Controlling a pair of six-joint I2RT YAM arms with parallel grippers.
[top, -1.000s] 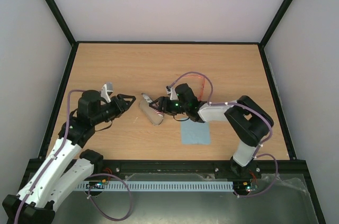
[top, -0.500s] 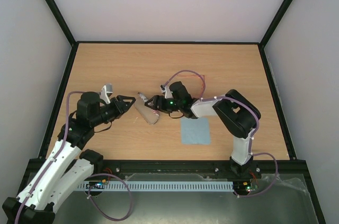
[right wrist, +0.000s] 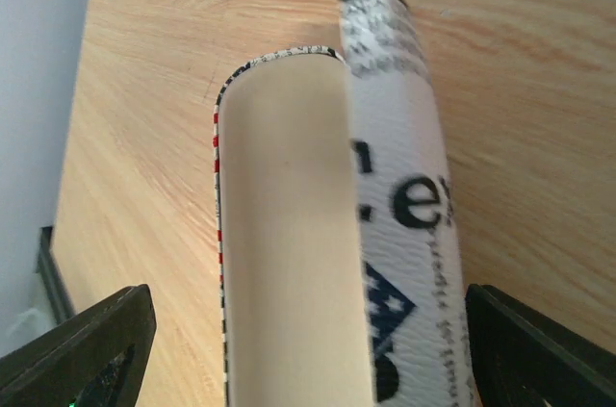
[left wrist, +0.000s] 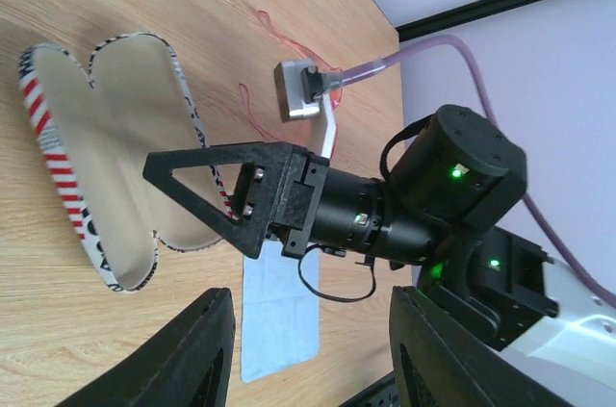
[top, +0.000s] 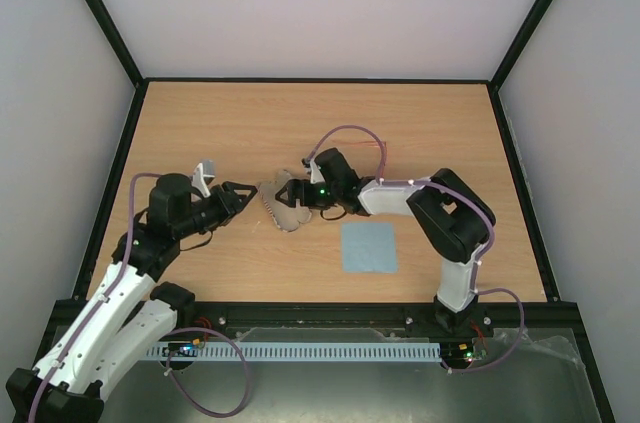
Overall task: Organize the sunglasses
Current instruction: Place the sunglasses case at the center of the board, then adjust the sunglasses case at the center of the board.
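Observation:
The flag-patterned case lies open on the wooden table, its cream lining facing up and its printed half beside it. My right gripper hangs over the case, open, with its fingers wide on either side. My left gripper points at the case from the left, open with nothing between its fingers. The sunglasses show as thin red wire on the table behind the right arm, mostly hidden by it; in the top view a red sliver of the sunglasses shows.
A light blue cloth lies flat just right of the case, toward the near edge, also in the left wrist view. A black frame borders the table. The right arm's purple cable loops above the sunglasses.
The case has gone from a nearly closed oblong to lying open with both halves spread. My right gripper moved left over it and widened its jaws. The left arm barely moved.

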